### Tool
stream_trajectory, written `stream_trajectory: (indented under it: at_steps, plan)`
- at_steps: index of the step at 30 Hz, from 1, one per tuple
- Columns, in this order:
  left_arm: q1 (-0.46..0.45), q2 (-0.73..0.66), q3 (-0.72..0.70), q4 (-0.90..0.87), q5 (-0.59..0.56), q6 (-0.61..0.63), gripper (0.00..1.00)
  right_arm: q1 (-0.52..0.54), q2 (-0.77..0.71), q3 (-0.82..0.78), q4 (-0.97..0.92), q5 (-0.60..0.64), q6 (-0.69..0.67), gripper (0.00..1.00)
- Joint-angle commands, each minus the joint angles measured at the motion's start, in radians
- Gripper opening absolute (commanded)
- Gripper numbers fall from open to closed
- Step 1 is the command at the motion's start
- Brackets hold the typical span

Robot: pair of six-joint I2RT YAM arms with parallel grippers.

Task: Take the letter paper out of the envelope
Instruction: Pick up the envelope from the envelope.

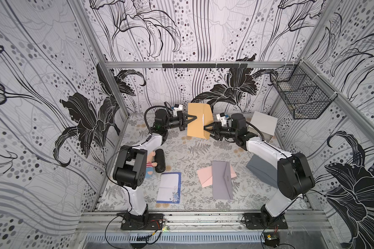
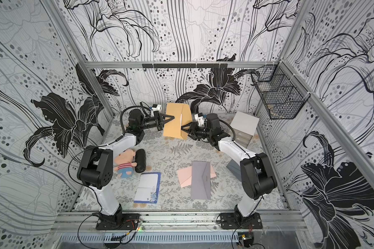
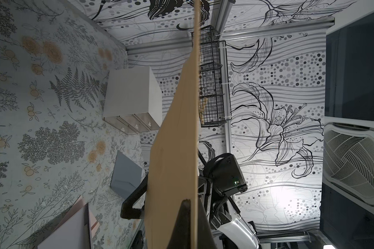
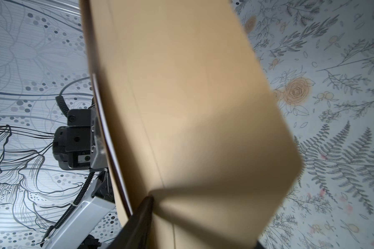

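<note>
One tan paper envelope (image 1: 194, 130) is clamped by the left gripper (image 1: 194, 117); the right gripper (image 1: 204, 127) is unclear; the right wrist view, unlike the left, shows white letter paper (image 4: 101, 120).

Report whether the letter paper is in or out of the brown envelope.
Mostly in: only a thin white edge of the letter paper shows at the mouth of the brown envelope.

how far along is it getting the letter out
Done: the left hand is shut on the tan envelope, held upright above the table. In hand: the open right hand straddles its edge beside a sliver of white paper. Left: pulling that paper out.
</note>
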Motion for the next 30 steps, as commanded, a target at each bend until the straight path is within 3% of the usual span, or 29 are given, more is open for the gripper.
stream_trajectory:
  at_steps: [1,10,17,23,24,26,27,30]
  plan:
    - [-0.01,-0.033,0.012,-0.006,-0.043,0.057,0.0,0.022,-0.049,-0.044,0.154,0.015,0.11,0.51]
    - [-0.01,-0.034,0.002,-0.039,-0.068,0.091,0.0,0.046,-0.091,-0.086,0.249,0.061,0.214,0.45]
    - [-0.01,-0.039,-0.012,-0.042,-0.072,0.098,0.0,0.047,-0.112,-0.085,0.226,0.067,0.212,0.26]
    - [-0.012,-0.052,-0.023,-0.072,-0.067,0.12,0.0,0.047,-0.125,-0.081,0.192,0.074,0.195,0.01]
    - [-0.013,-0.056,-0.023,-0.092,-0.068,0.134,0.0,0.047,-0.127,-0.078,0.18,0.078,0.189,0.0]
    - [-0.014,-0.069,-0.024,-0.143,-0.075,0.167,0.13,0.047,-0.136,-0.068,0.133,0.09,0.159,0.0]
    - [-0.015,-0.078,-0.026,-0.173,-0.082,0.183,0.25,0.046,-0.145,-0.058,0.084,0.1,0.129,0.0]
    - [-0.012,-0.12,-0.006,-0.349,-0.127,0.269,0.49,0.046,-0.184,-0.014,-0.115,0.161,-0.032,0.0]
